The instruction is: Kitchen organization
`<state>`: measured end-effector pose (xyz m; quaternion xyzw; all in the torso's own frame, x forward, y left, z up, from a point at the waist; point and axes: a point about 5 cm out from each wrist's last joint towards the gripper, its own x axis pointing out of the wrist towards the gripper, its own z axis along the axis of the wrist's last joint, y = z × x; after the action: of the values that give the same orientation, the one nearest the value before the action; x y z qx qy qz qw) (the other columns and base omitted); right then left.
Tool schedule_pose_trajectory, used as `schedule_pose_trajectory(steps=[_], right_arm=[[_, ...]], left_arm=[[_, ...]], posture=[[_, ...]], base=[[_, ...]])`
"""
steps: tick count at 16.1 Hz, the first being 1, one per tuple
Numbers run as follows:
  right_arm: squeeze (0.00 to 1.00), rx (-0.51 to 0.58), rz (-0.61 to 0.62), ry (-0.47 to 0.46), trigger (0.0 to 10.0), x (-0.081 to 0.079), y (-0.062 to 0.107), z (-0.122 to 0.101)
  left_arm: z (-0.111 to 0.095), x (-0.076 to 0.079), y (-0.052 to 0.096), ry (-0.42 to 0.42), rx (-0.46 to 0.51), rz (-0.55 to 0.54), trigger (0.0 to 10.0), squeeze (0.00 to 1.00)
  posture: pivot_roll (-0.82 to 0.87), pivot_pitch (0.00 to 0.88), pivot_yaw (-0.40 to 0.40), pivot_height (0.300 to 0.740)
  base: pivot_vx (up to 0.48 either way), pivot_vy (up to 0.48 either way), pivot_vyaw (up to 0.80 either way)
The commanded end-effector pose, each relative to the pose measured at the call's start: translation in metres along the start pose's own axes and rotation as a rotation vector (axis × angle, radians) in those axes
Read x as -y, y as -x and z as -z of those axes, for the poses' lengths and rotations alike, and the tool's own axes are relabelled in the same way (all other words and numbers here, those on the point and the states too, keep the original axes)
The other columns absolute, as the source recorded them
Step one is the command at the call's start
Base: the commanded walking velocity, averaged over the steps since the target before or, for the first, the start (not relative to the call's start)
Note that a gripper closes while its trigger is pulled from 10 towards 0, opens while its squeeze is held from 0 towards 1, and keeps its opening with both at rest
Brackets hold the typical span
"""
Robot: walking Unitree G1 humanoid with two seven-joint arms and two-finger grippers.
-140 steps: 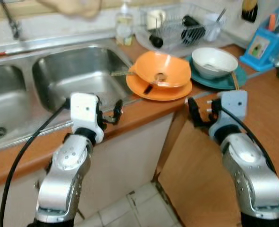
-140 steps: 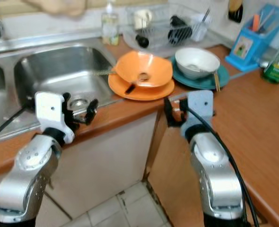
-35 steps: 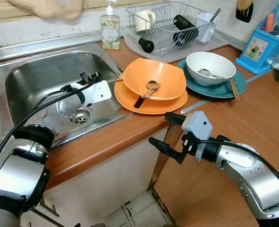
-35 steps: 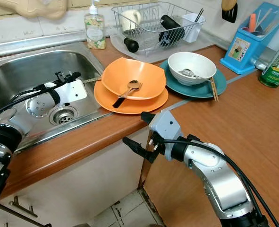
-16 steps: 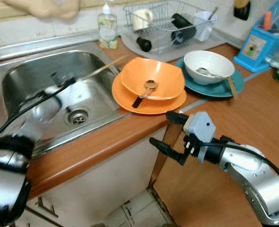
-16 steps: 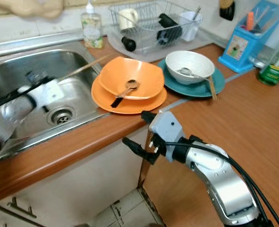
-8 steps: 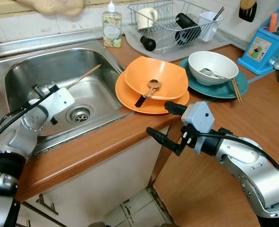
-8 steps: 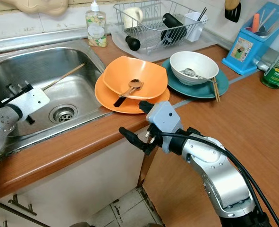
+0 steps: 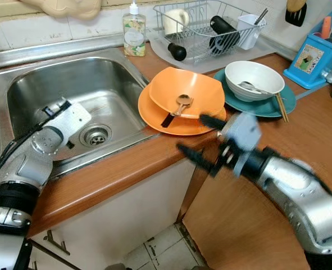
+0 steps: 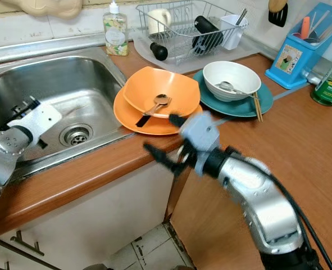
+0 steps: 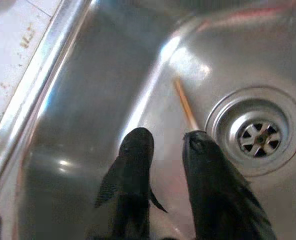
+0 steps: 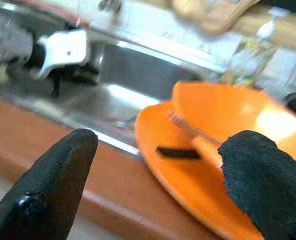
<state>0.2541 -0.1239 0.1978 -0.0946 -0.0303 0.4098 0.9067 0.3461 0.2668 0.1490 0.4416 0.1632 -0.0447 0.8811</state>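
Apparently mid-transfer: left claw (image 11: 163,150) sat empty, fingers parted, over a chopstick (image 11: 186,106) in the sink (image 9: 42,84); right claw (image 12: 153,165), wide open, needed closing on the orange bowl (image 9: 185,98) spoon (image 9: 177,107).

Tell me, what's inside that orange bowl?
A spoon with a dark handle lies in the orange bowl, which sits on an orange plate. The plate's middle is covered.

Head eyes look down on sink (image 9: 104,84); wrist cameras close, along fingers (image 11: 132,170).
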Motion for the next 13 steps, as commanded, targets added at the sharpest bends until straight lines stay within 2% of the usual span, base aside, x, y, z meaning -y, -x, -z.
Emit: schedule_pose_trajectory(steps=[1,2,3,4,5,6,7,9,11,12,13], right_arm=[[1.0,0.033,0.016,-0.02,10.0,0.004,0.002,-0.007],[1.0,0.077,0.071,-0.02,10.0,0.01,0.002,-0.013],[1.0,0.121,0.105,-0.064,10.0,0.017,0.0,-0.02],[1.0,0.136,0.15,-0.054,10.0,0.022,0.0,-0.022],[1.0,0.158,0.238,-0.022,10.0,0.032,-0.002,-0.027],[1.0,0.141,0.262,-0.015,10.0,0.035,-0.003,-0.027],[1.0,0.128,0.266,-0.008,10.0,0.037,-0.005,-0.027],[1.0,0.096,0.278,-0.008,10.0,0.038,-0.01,-0.024],[1.0,0.026,0.283,-0.035,10.0,0.038,-0.015,-0.017],[0.63,-0.015,0.278,-0.058,10.0,0.036,-0.017,-0.01],[0.0,-0.031,0.285,-0.072,10.0,0.036,-0.016,-0.007]], left_arm=[[-0.004,-0.004,0.001,0.023,0.011,-0.013,10.0,1.0],[-0.004,-0.006,0.002,0.053,0.022,-0.033,10.0,1.0],[-0.005,-0.009,0.004,0.125,0.043,-0.064,10.0,1.0],[-0.006,-0.011,0.005,0.151,0.061,-0.075,10.0,1.0],[-0.014,-0.012,0.011,0.22,0.16,-0.084,10.0,0.19],[-0.017,-0.009,0.013,0.245,0.207,-0.071,10.0,0.0],[-0.024,-0.003,0.02,0.325,0.297,-0.037,10.0,0.0],[-0.033,0.004,0.031,0.431,0.401,0.019,10.0,0.0],[-0.045,0.012,0.05,0.564,0.515,0.106,10.0,0.0],[-0.05,0.022,0.065,0.618,0.576,0.194,10.0,0.0],[-0.055,0.028,0.075,0.65,0.613,0.247,10.0,0.0]], posture=[[-0.14,0.0,-0.045,0.74],[-0.13,0.0,-0.047,0.74],[-0.13,0.0,-0.047,0.74],[-0.13,0.0,-0.047,0.74],[-0.13,0.0,-0.047,0.74],[-0.13,0.0,-0.048,0.74],[-0.13,0.0,-0.047,0.74],[-0.13,0.0,-0.048,0.74],[-0.13,0.0,-0.048,0.74],[-0.13,0.0,-0.046,0.74],[-0.13,0.0,-0.044,0.74]], base=[[0.0,0.0,0.0],[0.0,0.0,0.0],[0.0,0.0,0.0],[0.0,0.0,0.0],[0.0,0.0,0.0],[0.0,0.0,0.0],[0.0,0.0,0.0],[0.0,0.0,0.0],[0.0,0.0,0.0],[0.0,0.0,0.0],[0.0,0.0,0.0]])
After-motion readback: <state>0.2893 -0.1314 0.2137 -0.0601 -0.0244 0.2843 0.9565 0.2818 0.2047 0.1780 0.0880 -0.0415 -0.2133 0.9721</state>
